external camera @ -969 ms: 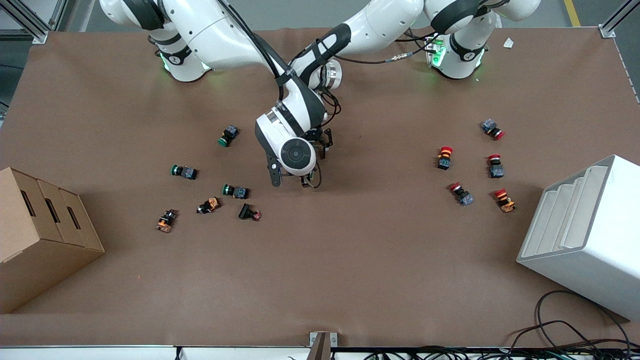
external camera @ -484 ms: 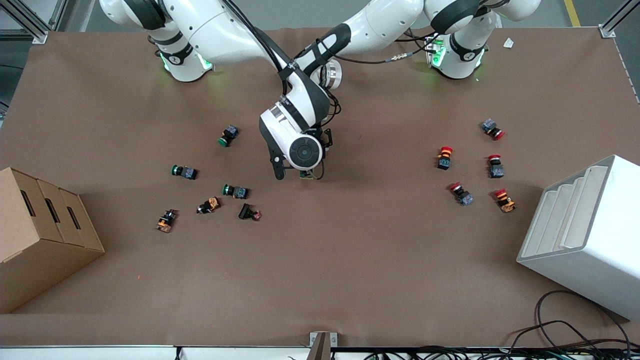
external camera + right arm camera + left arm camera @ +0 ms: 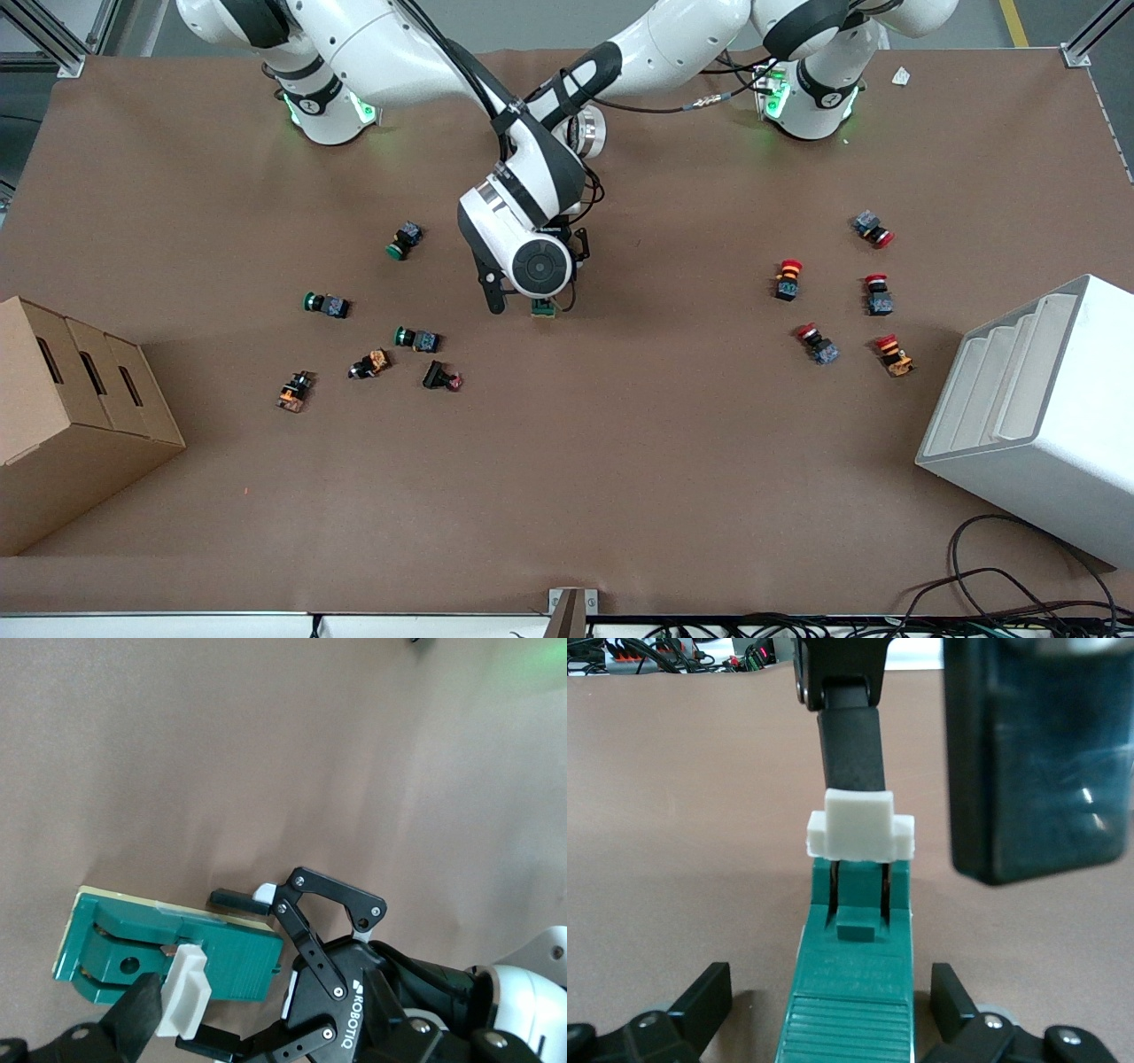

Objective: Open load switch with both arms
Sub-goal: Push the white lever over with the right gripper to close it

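Note:
The load switch (image 3: 543, 307) lies on the brown table near the middle, a dark green block (image 3: 849, 992) with a white toggle (image 3: 859, 824) standing up from it. My left gripper (image 3: 833, 1003) is open and straddles the block's ribbed end, with a gap on each side. My right gripper (image 3: 266, 1014) is open too. One of its black fingers (image 3: 140, 1020) rests against the white toggle (image 3: 186, 992). In the front view the right arm's wrist (image 3: 539, 264) covers most of both grippers.
Green-capped push buttons (image 3: 412, 338) lie scattered toward the right arm's end, near a cardboard box (image 3: 71, 416). Red-capped buttons (image 3: 788, 278) lie toward the left arm's end, near a white rack (image 3: 1036, 416). Cables (image 3: 1001, 585) hang at the table's front edge.
The right arm's wrist has shifted toward the robots' bases. The green switch now shows just below it. The left arm has barely moved.

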Motion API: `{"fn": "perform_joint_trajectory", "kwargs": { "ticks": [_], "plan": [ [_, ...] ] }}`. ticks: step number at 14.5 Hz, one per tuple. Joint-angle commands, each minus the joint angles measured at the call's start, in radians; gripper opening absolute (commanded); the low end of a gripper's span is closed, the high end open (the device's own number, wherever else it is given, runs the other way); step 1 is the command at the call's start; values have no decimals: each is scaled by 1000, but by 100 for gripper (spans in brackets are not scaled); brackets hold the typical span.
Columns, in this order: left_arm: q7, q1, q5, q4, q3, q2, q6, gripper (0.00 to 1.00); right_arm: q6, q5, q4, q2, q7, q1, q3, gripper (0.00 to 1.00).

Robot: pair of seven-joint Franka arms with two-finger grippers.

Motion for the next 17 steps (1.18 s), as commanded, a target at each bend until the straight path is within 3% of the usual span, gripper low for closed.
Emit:
{"fn": "perform_joint_trajectory", "kwargs": {
  "ticks": [1, 17],
  "plan": [
    [26, 3, 6, 21, 0, 64, 45, 99, -10, 22, -32, -22, -17, -2, 9, 100],
    [26, 1, 3, 15, 0, 61, 45, 99, -3, 16, -90, -16, -34, 31, 10, 100]
  ]
}}
